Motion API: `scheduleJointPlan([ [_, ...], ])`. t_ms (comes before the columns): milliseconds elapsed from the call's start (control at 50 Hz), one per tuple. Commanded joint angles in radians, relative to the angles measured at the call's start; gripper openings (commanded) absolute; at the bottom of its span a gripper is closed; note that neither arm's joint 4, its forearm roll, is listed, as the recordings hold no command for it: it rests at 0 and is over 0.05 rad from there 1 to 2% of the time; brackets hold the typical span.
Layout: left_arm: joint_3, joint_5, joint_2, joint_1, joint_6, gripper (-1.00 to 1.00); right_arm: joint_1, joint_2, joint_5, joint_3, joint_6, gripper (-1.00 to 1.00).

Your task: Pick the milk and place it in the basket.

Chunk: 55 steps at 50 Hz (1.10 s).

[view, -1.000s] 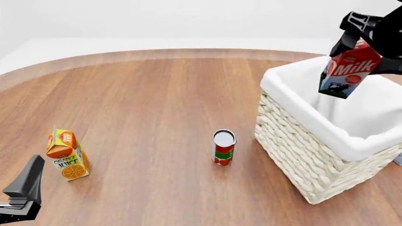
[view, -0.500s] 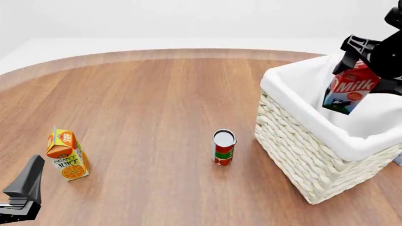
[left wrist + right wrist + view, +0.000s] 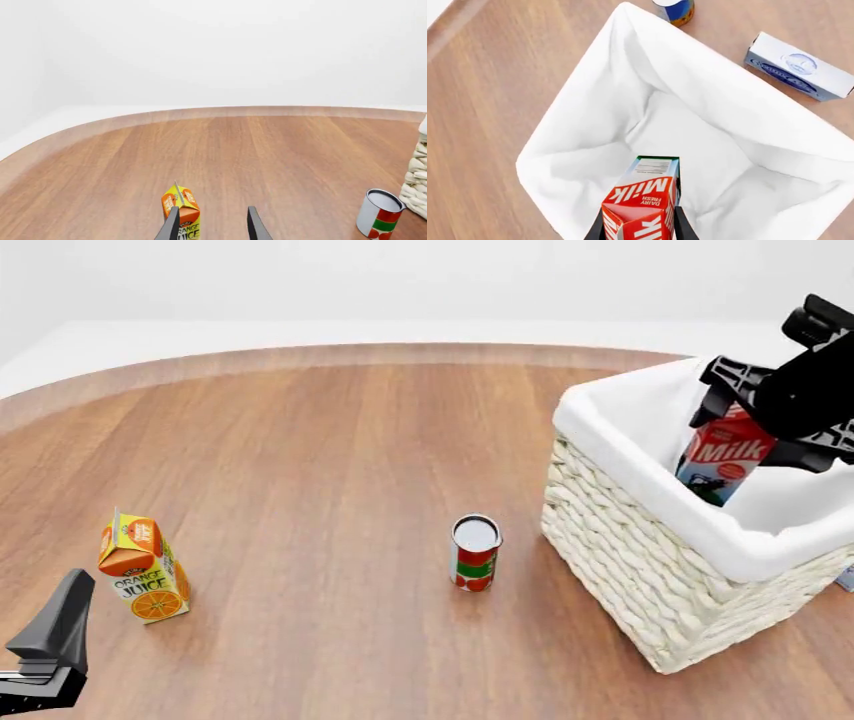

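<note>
So the basket (image 3: pixel 667 570) sits way over on the right of the surface (image 3: pixel 334 440), with the milk (image 3: pixel 722 462) held partway down inside it by the right claw (image 3: pixel 778 400), tilted a bit. The can (image 3: pixel 475 553) stands just left of the basket, roughly mid-surface. The juice carton (image 3: pixel 142 568) is far off on the left, with the left claw (image 3: pixel 47 650) near it, closer to the camera. A flat box (image 3: pixel 798 67) and another can (image 3: pixel 674 10) lie outside the basket on the surface.

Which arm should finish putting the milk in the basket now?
The right. Its gripper is shut on the milk, held over the basket. The left gripper is open near the orange juice carton.
</note>
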Motion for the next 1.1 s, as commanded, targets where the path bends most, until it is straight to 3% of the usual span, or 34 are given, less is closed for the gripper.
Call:
scheduleJointPlan([
  [20,0.0,0.0,0.0,0.0,0.0,1.0,-0.02,0.034,-0.048,0.005,0.021,-1.0],
  [440,0.0,0.0,0.0,0.0,0.0,1.0,-0.045,0.125,-0.095,-0.015,0.001,-1.0],
  [1100,0.0,0.0,0.0,0.0,0.0,1.0,-0.091,0.21,-0.201,0.047,-0.008,-1.0],
])
